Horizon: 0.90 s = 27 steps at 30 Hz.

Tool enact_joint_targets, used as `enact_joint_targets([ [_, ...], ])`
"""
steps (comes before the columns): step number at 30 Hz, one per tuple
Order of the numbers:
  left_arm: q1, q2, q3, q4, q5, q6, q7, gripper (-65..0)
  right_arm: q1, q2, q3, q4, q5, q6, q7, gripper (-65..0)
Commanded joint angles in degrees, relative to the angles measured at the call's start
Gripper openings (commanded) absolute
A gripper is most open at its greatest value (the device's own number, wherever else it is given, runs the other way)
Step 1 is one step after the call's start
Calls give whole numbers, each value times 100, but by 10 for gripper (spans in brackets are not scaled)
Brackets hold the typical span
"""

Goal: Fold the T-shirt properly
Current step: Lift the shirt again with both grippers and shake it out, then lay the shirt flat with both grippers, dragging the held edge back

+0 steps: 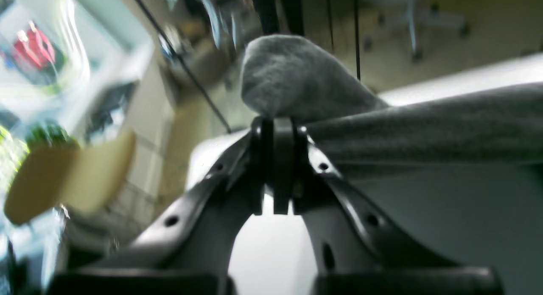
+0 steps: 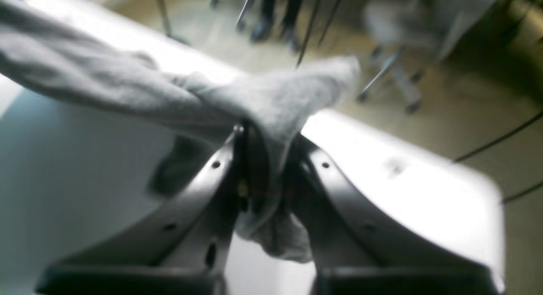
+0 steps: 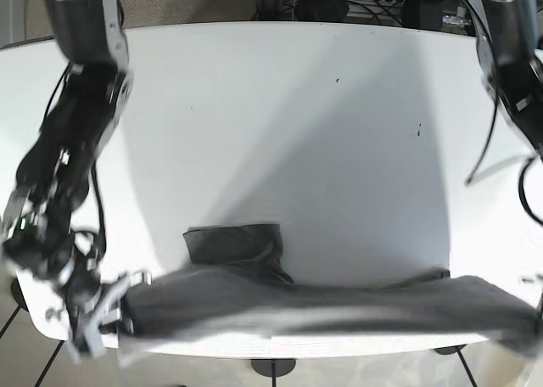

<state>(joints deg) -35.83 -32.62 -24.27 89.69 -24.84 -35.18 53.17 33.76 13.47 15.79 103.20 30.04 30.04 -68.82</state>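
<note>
The grey T-shirt (image 3: 322, 309) hangs stretched between my two grippers along the near edge of the white table (image 3: 280, 132), with one part (image 3: 233, 244) lying on the table. My left gripper (image 1: 280, 129) is shut on a shirt corner (image 1: 292, 79) that bulges above the fingertips; cloth runs off to the right. In the base view this gripper is at the frame's right edge, mostly out of view. My right gripper (image 2: 265, 138) is shut on the other end of the shirt (image 2: 280, 96), with cloth bunched between the fingers. It sits at the near left (image 3: 114, 306).
The table's near edge (image 3: 280, 346) lies just under the stretched shirt. Both arms reach in from the far corners, the right arm (image 3: 72, 149) on the left and the left arm (image 3: 509, 39) on the right. Cables and chair legs (image 2: 403, 83) stand on the floor beyond.
</note>
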Motion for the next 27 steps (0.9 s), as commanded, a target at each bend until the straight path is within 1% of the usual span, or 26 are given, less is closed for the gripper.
enact_joint_targets([
  [1,643,75,-329,530,-246,41,-143,-650,-497,72,166,436,-28,-11,152,-633],
  [3,1575,242,-777,987,-281,41,-46,-650,-1253,64,183,779,-28,-11,152,-633],
  [5,2383,585,-1102,1330,-290,23,-38,-650,-1947,37,368,1008,-20,-11,161,-633],
  [7,3096,814,-1349,1646,-290,15,-38,-650,-2589,-156,667,1052,262,-2,161,-633],
  [11,4282,1165,-1735,2007,-290,-12,-38,-650,-3846,-218,1089,1069,763,-37,161,-633],
  [13,4643,1289,-1938,1998,-272,-267,-38,-650,-4330,-227,1203,1069,860,-37,187,-633],
  [14,4801,1297,-2052,1963,-263,-425,-38,-650,-4611,-306,1291,1060,860,-37,187,-633],
  [15,4854,1297,-2069,1963,-254,-469,-38,-650,-4734,-358,1326,1060,833,-28,196,-633],
  [18,4775,1297,-2034,1945,-254,-478,-55,-650,-4822,-394,1326,990,824,-37,205,-633],
  [20,4080,1297,-1560,1813,-246,-469,-64,-650,-4462,-394,1274,753,824,-46,389,-633],
  [21,3764,1280,-1340,1655,-149,-469,-64,-650,-4207,-394,1265,577,789,-72,416,-633],
  [23,3122,1306,-1085,1233,159,-482,-90,-650,-3679,-394,1203,260,569,-204,416,-633],
  [24,2744,1341,-953,987,273,-482,-117,-650,-3389,-394,1124,120,438,-222,442,-633],
  [25,2357,1438,-733,715,379,-482,-222,-650,-3090,-394,1080,-21,297,-231,477,-633],
  [27,1425,1535,-109,11,836,-478,-688,-650,-2220,-411,1019,-452,-55,-231,600,-633],
])
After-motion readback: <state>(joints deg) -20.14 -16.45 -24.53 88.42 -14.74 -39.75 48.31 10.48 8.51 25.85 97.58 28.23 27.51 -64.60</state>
